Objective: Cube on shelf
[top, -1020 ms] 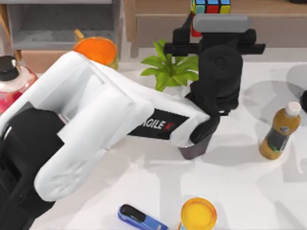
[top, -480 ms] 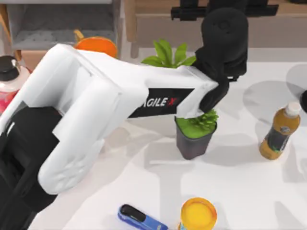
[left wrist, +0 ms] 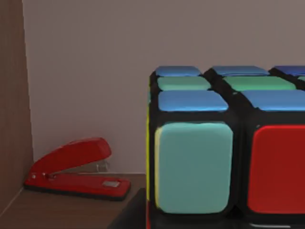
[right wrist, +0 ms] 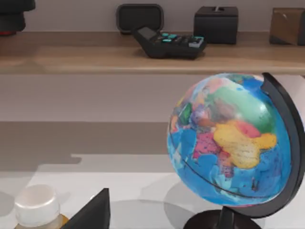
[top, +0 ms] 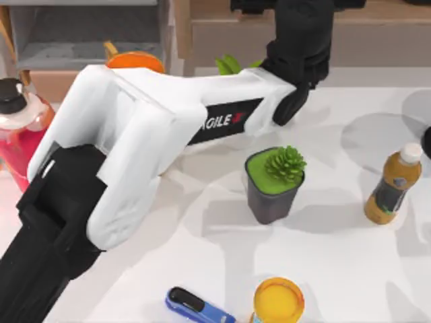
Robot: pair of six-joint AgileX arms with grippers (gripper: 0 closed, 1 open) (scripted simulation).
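Jaws of the left gripper (top: 296,5) can't be made out, so open or closed is unclear. It's reached over the shelf (top: 377,30) at the back. Wrist cam shows the cube (left wrist: 224,148) right up close, w/ a red stapler (left wrist: 76,169) off to its side, on the wood board. Right arm sits parked.
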